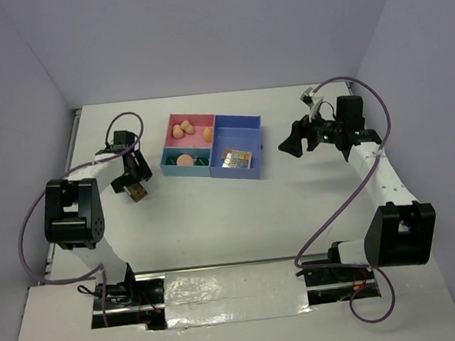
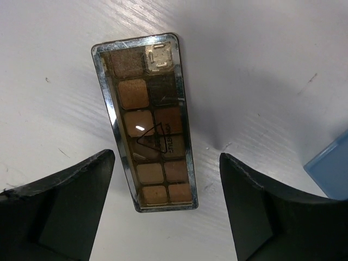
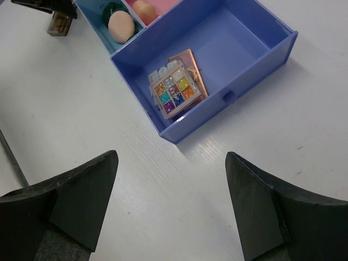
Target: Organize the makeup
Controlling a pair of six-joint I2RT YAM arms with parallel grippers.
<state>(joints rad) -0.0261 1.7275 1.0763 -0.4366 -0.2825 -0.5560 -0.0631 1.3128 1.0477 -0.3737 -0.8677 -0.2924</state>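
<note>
A brown eyeshadow palette (image 2: 149, 125) with a silver rim lies flat on the white table, left of the tray; it also shows in the top view (image 1: 139, 193). My left gripper (image 2: 167, 157) hovers over its near end, open, with a finger on each side and not touching it. My right gripper (image 3: 171, 157) is open and empty above bare table, right of the tray. In the tray, a colourful palette (image 3: 174, 89) lies on another in the large blue compartment. Four peach sponges (image 1: 182, 130) sit in the pink compartment. A round peach puff (image 1: 185, 160) and dark green compacts share the teal compartment.
The pink-and-blue compartment tray (image 1: 239, 121) stands at the middle back of the table; its blue corner (image 2: 329, 168) shows at the right of the left wrist view. Purple walls close in the table on the left, back and right. Cables loop from both arms.
</note>
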